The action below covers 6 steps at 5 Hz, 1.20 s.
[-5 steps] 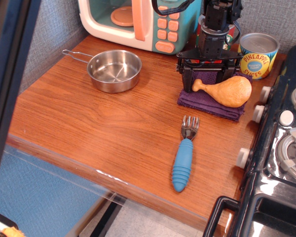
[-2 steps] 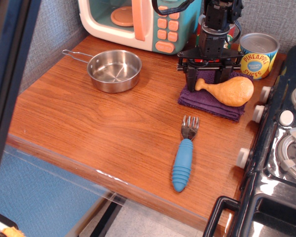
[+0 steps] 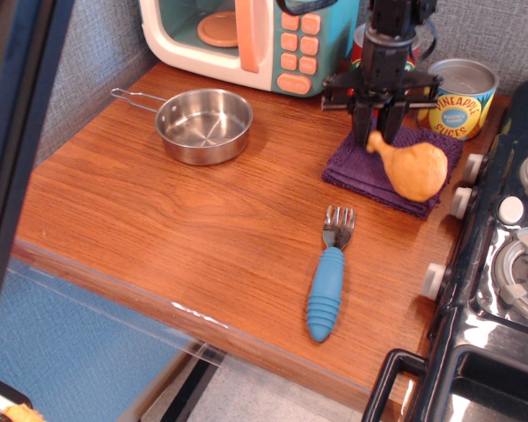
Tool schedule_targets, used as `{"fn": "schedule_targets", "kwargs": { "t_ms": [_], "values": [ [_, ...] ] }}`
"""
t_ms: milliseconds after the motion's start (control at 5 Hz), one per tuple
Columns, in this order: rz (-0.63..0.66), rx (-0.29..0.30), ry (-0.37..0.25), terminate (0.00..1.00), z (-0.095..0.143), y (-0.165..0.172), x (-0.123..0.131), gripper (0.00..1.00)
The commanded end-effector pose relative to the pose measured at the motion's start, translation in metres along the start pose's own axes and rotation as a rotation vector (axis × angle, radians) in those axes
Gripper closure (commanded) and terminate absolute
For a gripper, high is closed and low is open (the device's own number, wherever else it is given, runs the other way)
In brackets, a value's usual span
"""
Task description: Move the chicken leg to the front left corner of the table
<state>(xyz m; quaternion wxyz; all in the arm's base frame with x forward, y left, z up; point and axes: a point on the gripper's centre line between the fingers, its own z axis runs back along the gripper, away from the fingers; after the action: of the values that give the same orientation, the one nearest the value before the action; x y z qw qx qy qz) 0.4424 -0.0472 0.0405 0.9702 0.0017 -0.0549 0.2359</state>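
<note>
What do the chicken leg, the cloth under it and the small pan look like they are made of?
The chicken leg looks like moulded plastic: smooth golden-orange skin with a soft sheen. The cloth seems a folded purple fabric, matte and fuzzy at its edges. The pan appears to be bare polished metal, likely steel, with bright reflections on its wall. The end effector grips the leg's bone end.

A single camera looks down at an angle from above the front right of the tabletop [image 3: 202, 229], facing toward the back wall. It sits fairly near, taking in the toy microwave [image 3: 246, 40] at the back and the black stove [image 3: 502, 290] along the right edge.
</note>
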Motion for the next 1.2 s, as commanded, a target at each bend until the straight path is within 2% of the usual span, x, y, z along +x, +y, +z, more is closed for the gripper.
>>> {"fn": "schedule_targets", "kwargs": {
  "t_ms": [0, 200, 400, 800, 1000],
  "values": [
    [-0.040, -0.107, -0.110, 0.00, 0.053, -0.006, 0.039, 1.00],
    [-0.064, -0.144, -0.138, 0.00, 0.071, -0.003, 0.043, 1.00],
    [-0.120, -0.158, -0.145, 0.00, 0.092, 0.020, 0.038, 1.00],
    [-0.311, -0.119, -0.060, 0.00, 0.114, 0.116, 0.019, 1.00],
    [-0.409, -0.048, -0.054, 0.00, 0.114, 0.170, 0.014, 1.00]
  ]
}}
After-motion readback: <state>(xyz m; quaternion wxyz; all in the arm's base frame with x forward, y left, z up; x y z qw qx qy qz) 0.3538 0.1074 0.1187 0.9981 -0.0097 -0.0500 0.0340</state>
